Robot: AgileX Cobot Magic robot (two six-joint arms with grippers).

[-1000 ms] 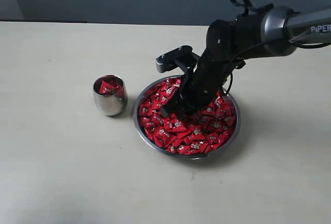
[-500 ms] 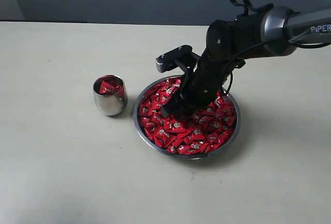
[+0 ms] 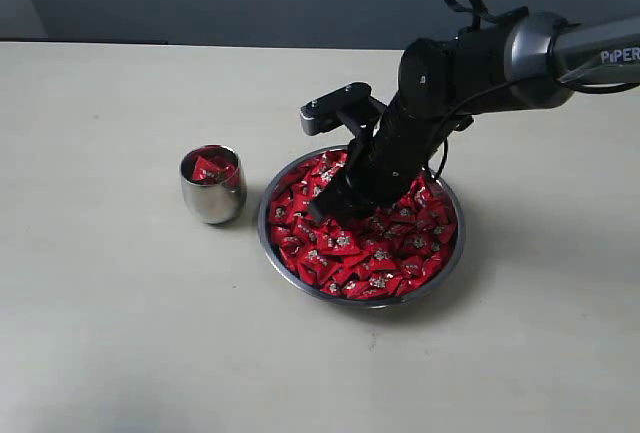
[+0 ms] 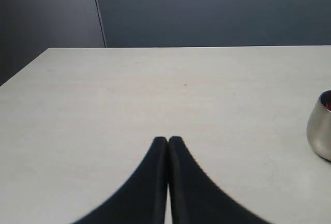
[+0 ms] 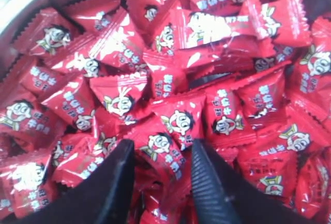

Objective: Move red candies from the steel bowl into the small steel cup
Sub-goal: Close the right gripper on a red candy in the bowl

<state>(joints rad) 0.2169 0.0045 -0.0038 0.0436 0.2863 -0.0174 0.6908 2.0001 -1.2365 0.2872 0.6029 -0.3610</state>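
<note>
Over the desk (image 3: 120, 333), right gripper (image 5: 163, 147) is part open down among the candies (image 5: 170, 120), soon to close again; left gripper (image 4: 168, 141) is closed.

The left wrist view's frame edge cuts off the small steel cup (image 4: 321, 125), leaving most of its mouth out of sight. In the exterior view the right gripper (image 3: 333, 211) has its tips sunk among the red candies (image 3: 380, 253); whether the jaws pinch one cannot be told.
</note>
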